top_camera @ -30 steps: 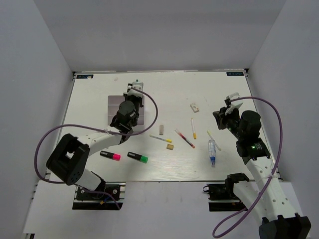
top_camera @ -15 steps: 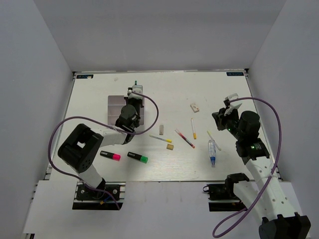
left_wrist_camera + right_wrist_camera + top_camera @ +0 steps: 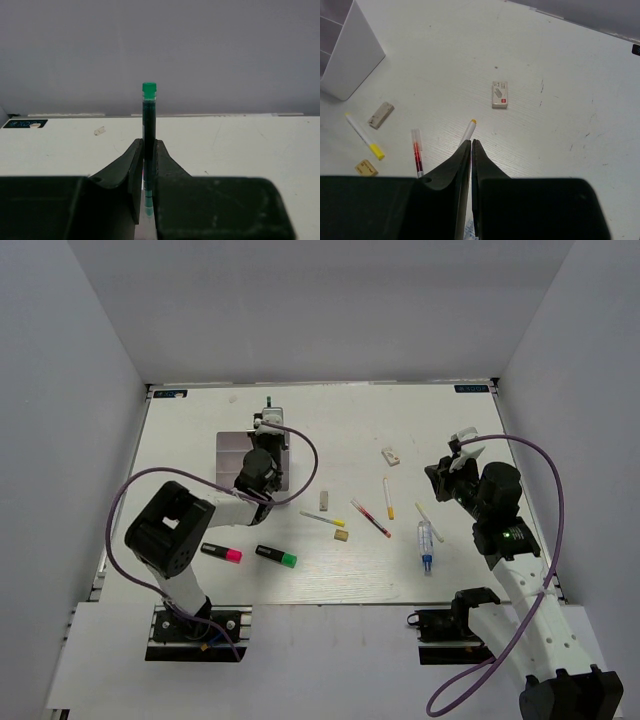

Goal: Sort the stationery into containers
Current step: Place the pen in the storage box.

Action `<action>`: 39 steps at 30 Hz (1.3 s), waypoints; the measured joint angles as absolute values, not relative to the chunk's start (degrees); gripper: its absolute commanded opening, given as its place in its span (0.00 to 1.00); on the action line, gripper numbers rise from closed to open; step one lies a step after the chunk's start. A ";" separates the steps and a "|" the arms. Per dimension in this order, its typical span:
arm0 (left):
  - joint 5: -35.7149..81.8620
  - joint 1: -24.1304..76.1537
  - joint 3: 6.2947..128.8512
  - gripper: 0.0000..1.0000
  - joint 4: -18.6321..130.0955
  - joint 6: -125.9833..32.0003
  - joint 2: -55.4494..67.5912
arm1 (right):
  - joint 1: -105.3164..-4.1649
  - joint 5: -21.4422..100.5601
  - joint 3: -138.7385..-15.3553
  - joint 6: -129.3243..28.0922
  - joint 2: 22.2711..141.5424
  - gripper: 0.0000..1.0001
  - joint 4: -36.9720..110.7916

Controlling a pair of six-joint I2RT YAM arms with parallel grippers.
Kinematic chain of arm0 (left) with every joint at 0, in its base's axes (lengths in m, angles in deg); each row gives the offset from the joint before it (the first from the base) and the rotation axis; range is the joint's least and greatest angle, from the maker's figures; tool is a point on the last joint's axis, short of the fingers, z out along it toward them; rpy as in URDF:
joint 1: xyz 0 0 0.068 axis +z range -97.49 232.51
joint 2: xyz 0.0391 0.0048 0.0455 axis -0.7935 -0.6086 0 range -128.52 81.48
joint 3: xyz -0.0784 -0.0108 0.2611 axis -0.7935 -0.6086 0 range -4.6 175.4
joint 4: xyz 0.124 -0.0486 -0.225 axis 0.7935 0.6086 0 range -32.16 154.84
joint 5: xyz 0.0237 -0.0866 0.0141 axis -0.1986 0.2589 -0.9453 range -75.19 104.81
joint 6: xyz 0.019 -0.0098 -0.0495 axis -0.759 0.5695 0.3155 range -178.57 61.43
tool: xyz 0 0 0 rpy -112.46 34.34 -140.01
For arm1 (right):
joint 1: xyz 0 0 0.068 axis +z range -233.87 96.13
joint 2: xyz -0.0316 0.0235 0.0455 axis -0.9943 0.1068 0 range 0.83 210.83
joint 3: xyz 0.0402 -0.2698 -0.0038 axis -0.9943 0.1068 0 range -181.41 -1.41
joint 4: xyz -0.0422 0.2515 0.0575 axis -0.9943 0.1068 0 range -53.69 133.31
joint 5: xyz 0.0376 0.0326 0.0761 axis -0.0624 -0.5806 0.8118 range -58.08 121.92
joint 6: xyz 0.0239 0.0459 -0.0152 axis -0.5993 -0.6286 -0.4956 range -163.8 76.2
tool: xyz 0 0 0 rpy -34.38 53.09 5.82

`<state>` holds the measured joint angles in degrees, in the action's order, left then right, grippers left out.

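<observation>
While you hold at the box, left gripper: clenched on the green-capped pen; the jaws pinch its lower shaft and the capped end sticks out past them.
Pen position: in the air at the far edge of the white organizer box, on the left half of the table; not in any compartment.
Pen axis: from overhead the long axis runs near to far, cap toward the far wall. In the left wrist view the cap shows against that wall, above the table's far edge, so I judge it tipped upward rather than level. You cannot read the exact tilt.
Right gripper: closed with nothing between the jaws, above the right side of the table; a yellow-tipped white pen lies just beyond its fingertips in the wrist view.
Box contents: mostly hidden under the left arm; cannot tell.
Loose, near left: pink-capped highlighter, green-capped highlighter.
Loose, middle: yellow-ended pen, two beige erasers, red pen, labelled eraser.
Loose, right: blue-tipped tube, thin white pen.
Progress: early, by my judgement; one pen in hand, roughly ten pieces unsorted.
Next, for you: tip the pen down into a compartment before letting go.
</observation>
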<state>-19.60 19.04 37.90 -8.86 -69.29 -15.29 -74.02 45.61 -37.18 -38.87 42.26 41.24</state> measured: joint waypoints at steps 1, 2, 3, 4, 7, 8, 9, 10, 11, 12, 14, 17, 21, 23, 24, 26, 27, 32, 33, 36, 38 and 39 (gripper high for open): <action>-19.91 19.04 38.39 0.00 -9.89 -69.75 -16.41 | -74.02 45.61 -37.18 -38.87 42.28 0.10 41.27; -20.19 19.04 38.65 0.00 -10.87 -70.06 -17.48 | -74.02 45.61 -37.18 -38.89 42.30 0.10 41.22; -20.50 19.04 38.69 0.00 -11.59 -70.28 -18.44 | -74.02 45.63 -37.18 -38.87 42.39 0.10 41.22; -20.74 19.04 38.71 0.00 -11.88 -70.54 -19.23 | -73.98 45.66 -37.18 -38.87 42.45 0.10 41.20; -21.70 19.08 39.15 0.00 -12.88 -70.98 -21.61 | -73.98 45.79 -37.16 -38.87 42.56 0.10 41.20; -22.16 19.08 39.28 0.00 -13.21 -71.08 -22.33 | -73.98 45.81 -37.18 -38.87 42.56 0.10 41.16; -22.36 19.08 39.30 0.00 -13.47 -71.17 -22.79 | -73.98 45.83 -37.18 -38.87 42.56 0.10 41.11; -22.73 19.08 39.30 0.04 -14.00 -71.22 -23.16 | -73.98 45.83 -37.16 -38.87 42.56 0.10 41.11; -22.90 19.08 39.30 0.14 -14.41 -71.32 -23.32 | -73.98 45.83 -37.16 -38.87 42.56 0.10 41.05; -23.19 19.06 39.28 0.18 -14.94 -71.54 -23.32 | -73.98 45.83 -37.16 -38.87 42.56 0.10 40.98; -23.32 19.02 39.24 0.40 -16.07 -71.87 -23.18 | -73.96 45.85 -37.16 -38.87 42.56 0.10 40.89; -23.10 18.80 38.80 0.58 -16.10 -72.42 -22.05 | -73.93 45.87 -37.16 -38.85 42.56 0.10 40.87; -21.87 18.53 38.67 0.68 -13.67 -71.83 -18.77 | -73.93 45.90 -37.16 -38.85 42.56 0.11 40.87; -21.48 18.51 38.67 0.68 -12.31 -71.63 -17.20 | -73.89 45.90 -37.16 -38.83 42.56 0.12 40.87; -21.24 18.49 38.67 0.68 -11.81 -71.57 -16.50 | -73.87 45.90 -37.16 -38.83 42.56 0.12 40.87; -20.85 18.36 38.67 0.66 -10.61 -71.59 -15.21 | -73.87 45.98 -37.16 -38.83 42.56 0.12 40.87; -20.63 18.25 38.67 0.55 -9.58 -71.57 -14.33 | -73.87 46.00 -37.16 -38.76 42.56 0.16 40.87; -5.92 18.12 44.88 0.19 17.52 -64.51 -3.08 | -73.69 49.33 -37.29 -36.53 43.15 0.44 41.77; -2.16 18.03 48.37 0.22 23.33 -62.34 -1.31 | -73.47 50.73 -37.55 -35.66 43.92 0.47 42.45; 10.12 17.53 62.08 0.56 41.96 -55.54 1.49 | -72.45 54.29 -39.30 -33.54 48.31 0.54 45.20; 16.13 17.33 67.94 0.66 51.86 -51.92 2.82 | -71.49 55.29 -41.71 -32.69 52.81 0.55 47.19; 18.32 17.11 68.18 0.70 55.94 -50.58 4.29 | -70.92 55.43 -42.97 -32.42 55.24 0.57 48.35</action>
<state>18.32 17.11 68.18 55.94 -50.58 4.29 -70.92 55.43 -42.97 -32.42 55.24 48.35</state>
